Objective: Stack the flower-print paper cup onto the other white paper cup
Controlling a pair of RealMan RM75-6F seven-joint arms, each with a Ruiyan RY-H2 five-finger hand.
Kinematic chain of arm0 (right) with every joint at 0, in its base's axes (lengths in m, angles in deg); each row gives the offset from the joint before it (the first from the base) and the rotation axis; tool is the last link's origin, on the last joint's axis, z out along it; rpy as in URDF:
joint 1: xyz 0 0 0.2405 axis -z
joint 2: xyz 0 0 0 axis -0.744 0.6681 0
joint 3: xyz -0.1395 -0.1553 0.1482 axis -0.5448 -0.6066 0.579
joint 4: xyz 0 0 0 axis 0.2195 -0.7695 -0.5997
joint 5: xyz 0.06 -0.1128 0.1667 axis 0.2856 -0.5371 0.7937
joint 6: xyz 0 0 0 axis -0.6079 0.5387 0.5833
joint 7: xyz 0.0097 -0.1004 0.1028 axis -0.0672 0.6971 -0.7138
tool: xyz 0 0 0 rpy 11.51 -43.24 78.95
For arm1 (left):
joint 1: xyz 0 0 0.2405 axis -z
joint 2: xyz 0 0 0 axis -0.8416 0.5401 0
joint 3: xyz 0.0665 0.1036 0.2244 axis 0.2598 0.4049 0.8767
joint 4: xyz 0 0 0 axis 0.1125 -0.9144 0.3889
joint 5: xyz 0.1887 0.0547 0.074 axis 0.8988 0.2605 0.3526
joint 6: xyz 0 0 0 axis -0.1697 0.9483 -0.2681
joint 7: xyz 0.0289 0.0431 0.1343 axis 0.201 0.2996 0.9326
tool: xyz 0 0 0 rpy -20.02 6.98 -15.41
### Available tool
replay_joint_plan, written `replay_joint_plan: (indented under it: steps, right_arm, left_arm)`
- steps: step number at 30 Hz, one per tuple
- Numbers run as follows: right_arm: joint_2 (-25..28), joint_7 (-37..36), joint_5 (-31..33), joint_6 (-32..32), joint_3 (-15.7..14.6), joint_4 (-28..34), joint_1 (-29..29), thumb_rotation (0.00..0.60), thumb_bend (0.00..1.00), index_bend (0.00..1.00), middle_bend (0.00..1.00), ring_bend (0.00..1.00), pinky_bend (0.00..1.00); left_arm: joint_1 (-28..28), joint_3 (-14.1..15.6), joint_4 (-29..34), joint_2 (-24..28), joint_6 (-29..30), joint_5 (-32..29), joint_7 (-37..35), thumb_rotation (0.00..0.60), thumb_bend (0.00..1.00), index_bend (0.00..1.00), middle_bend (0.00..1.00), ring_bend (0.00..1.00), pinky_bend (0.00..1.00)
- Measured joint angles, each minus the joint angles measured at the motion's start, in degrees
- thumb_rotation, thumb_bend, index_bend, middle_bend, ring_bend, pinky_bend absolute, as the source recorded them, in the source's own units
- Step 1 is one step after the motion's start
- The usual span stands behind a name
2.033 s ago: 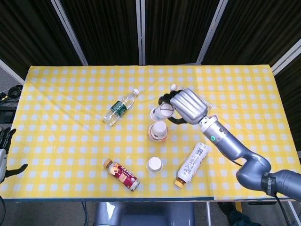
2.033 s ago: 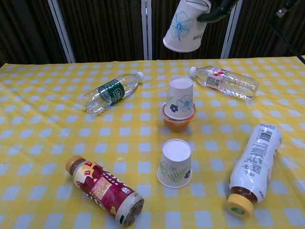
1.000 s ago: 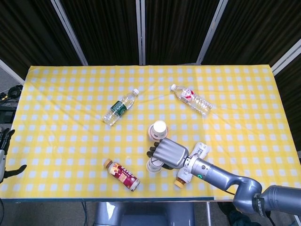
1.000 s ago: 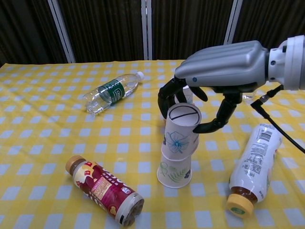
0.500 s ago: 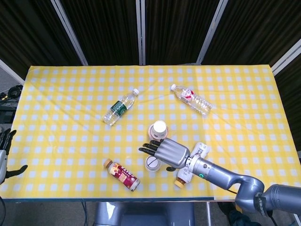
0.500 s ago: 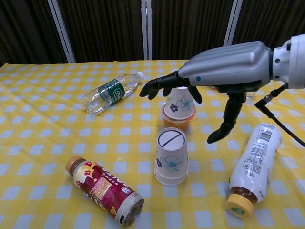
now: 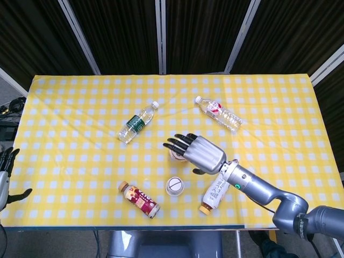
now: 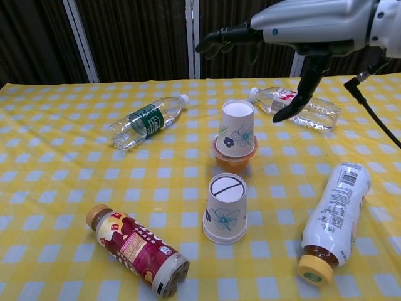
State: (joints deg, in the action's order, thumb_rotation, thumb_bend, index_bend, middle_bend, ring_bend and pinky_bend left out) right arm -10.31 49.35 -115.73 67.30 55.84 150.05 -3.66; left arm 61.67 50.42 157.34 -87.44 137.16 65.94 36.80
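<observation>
Sitting upside-down, flower-print paper cup (image 8: 225, 207) nested on white cup; right hand (image 8: 301, 28) spread wide, empty.

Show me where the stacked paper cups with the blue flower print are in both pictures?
Head view: the stacked cups sit near the front table edge, left of centre.
Chest view: the same stacked cups stand upside down in the lower middle.
Shared landmark: the red-labelled bottle lying just to their left.

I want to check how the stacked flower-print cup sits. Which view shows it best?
The chest view: the flower-print cup shows side-on, upside down over the white cup's rim. The head view gives only its round base from above.
</observation>
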Motion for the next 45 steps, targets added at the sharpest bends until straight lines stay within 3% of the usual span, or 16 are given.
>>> replay_joint_plan:
  steps: [8,21,25,31,35,45]
  right_arm:
    - [-3.35,-1.04,13.61,-7.17,3.00,-5.46,-1.85,0.600,0.00,0.10,0.14,0.10,0.30]
    - [-8.19,3.19,23.27,-14.05,2.90,-10.25,-6.26,0.600,0.00,0.15,0.23,0.19,0.40]
    - [-9.76,4.08,24.60,-13.58,2.77,-11.00,-6.61,0.600,0.03,0.17,0.26,0.22,0.41]
    - [-12.11,4.82,25.15,-12.98,2.55,-13.03,-7.20,0.600,0.21,0.23,0.34,0.29,0.44]
    - [-12.94,5.88,25.13,-12.34,2.26,-14.01,-7.41,0.600,0.29,0.33,0.42,0.37,0.50]
    - [-13.29,5.50,24.19,-11.07,2.17,-13.81,-7.10,0.600,0.32,0.34,0.45,0.41,0.52]
  left_arm:
    - [-0.11,0.13,0.30,0.03,0.35,0.38,0.17,0.600,0.00,0.00,0.00,0.00,0.00]
    - [-0.14,0.06,0.01,0.48,0.09,0.31,-0.91,0.600,0.00,0.00,0.00,0.00,0.00]
    - [-0.08,0.05,0.02,0.49,0.06,0.36,-0.79,0.600,0.00,0.00,0.00,0.00,0.00]
    - [-0.16,0.05,0.20,0.41,0.37,0.46,-0.57,0.600,0.00,0.00,0.00,0.00,0.00]
    - [-0.09,0.03,0.12,0.35,0.15,0.16,-0.49,0.600,0.00,0.00,0.00,0.00,0.00]
    - [0.04,0.08,0.17,0.27,-0.13,-0.04,-0.22,0.600,0.00,0.00,0.00,0.00,0.00]
